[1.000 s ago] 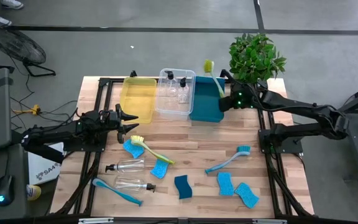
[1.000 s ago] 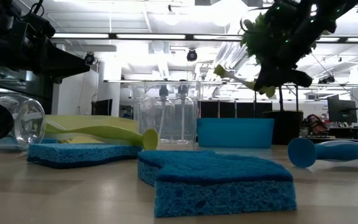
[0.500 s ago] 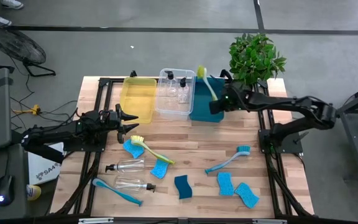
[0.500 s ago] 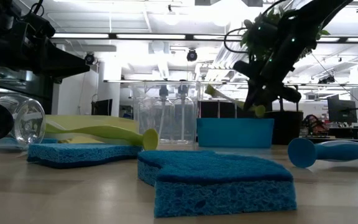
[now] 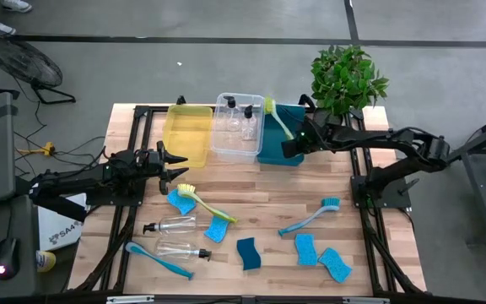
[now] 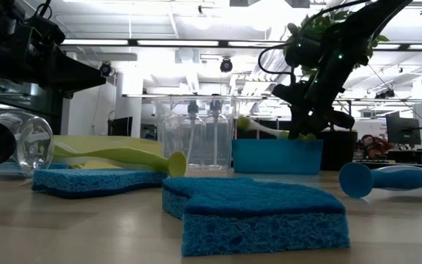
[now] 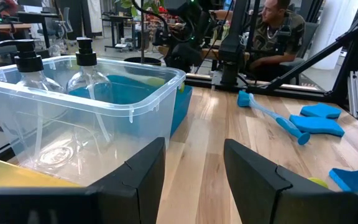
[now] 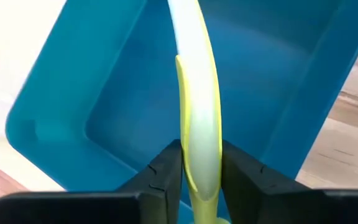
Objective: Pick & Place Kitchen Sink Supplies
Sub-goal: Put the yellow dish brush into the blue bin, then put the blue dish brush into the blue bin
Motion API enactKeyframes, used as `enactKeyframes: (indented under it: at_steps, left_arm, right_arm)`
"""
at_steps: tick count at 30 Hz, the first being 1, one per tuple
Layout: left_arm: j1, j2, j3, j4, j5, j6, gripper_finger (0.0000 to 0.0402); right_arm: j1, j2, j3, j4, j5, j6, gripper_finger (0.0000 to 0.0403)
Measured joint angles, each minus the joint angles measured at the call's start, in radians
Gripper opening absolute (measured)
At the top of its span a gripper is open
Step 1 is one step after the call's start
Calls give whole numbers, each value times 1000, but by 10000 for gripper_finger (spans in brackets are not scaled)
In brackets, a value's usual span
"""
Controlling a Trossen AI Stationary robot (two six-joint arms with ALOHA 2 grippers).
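Since a second ago the yellow-green dish brush (image 5: 278,117) has come down from above the far edge of the counter (image 5: 260,190) and now hangs over the teal bin (image 5: 278,145), its head toward the clear bin (image 5: 236,131). The right tool (image 5: 292,138) pinches the brush's handle between its fingers (image 8: 166,171), the blue hollow of the teal bin right below it in the right wrist view. The clear bin, between the teal bin and the yellow bin (image 5: 187,131) along the far edge, holds two clear pump bottles (image 5: 236,116). The left tool (image 5: 180,160) waits with fingers spread near the counter's left edge, just off the yellow bin. On the open counter lie a second yellow-green brush (image 5: 202,203), two blue brushes (image 5: 310,217), two more bottles (image 5: 171,226) on their sides, and blue sponges (image 5: 249,252) scattered toward the near edge. A potted plant (image 5: 347,76) stands at the far right corner.
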Motion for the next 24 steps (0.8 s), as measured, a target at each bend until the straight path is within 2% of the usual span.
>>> enactKeyframes:
  at_steps: [9,16,24]
  left_arm:
    - [0,0,0,0,0,0,160]
    - [0,0,0,0,0,0,160]
    - [0,0,0,0,0,0,160]
  right_arm:
    - [0,0,0,2,4,-28,103]
    - [0,-8,0,0,-1,-112,105]
    - [0,-95,0,1,-20,-227,105]
